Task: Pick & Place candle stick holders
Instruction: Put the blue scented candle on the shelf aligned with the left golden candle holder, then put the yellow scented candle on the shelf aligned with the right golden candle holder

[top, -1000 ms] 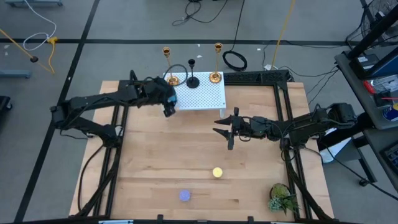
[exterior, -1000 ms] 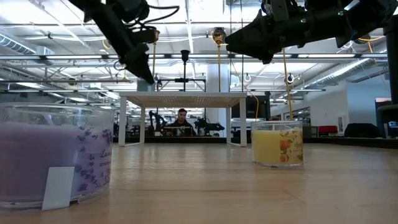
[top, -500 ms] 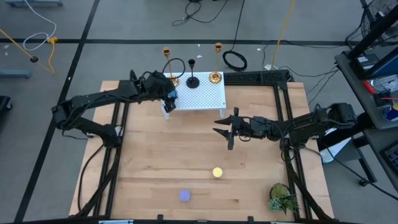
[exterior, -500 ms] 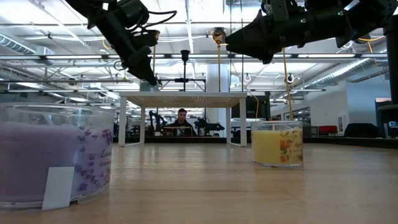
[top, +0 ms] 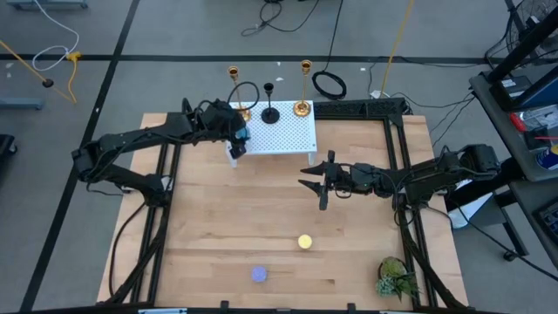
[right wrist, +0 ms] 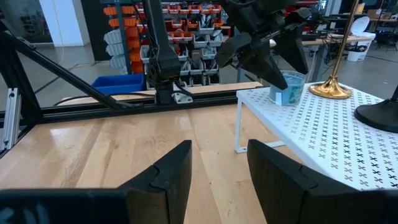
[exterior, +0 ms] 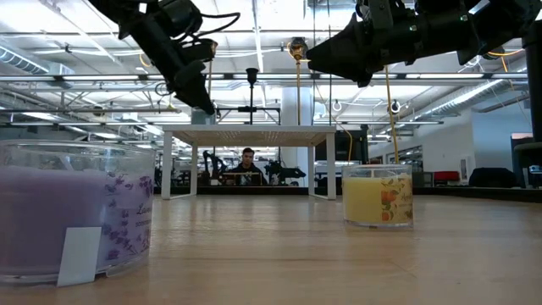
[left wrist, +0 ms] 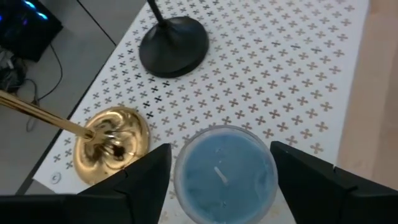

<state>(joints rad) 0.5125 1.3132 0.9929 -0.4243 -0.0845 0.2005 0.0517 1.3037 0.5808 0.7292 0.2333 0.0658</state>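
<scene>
Blue candle cup [left wrist: 225, 167] resting on the white perforated shelf [left wrist: 292, 81] beside a gold holder's base [left wrist: 112, 144], the left gripper [left wrist: 221, 177] straddling it with fingers apart; withdrawal should rise straight, clearing the cup, while the spread right gripper [top: 319, 183] waits mid-table.

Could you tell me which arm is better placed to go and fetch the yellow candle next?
The right. Its open gripper hangs over bare table nearer the yellow candle; the left gripper is far back at the white shelf, straddling the blue candle.

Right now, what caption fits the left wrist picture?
Left tool open around the blue candle cup on the white perforated shelf.
</scene>
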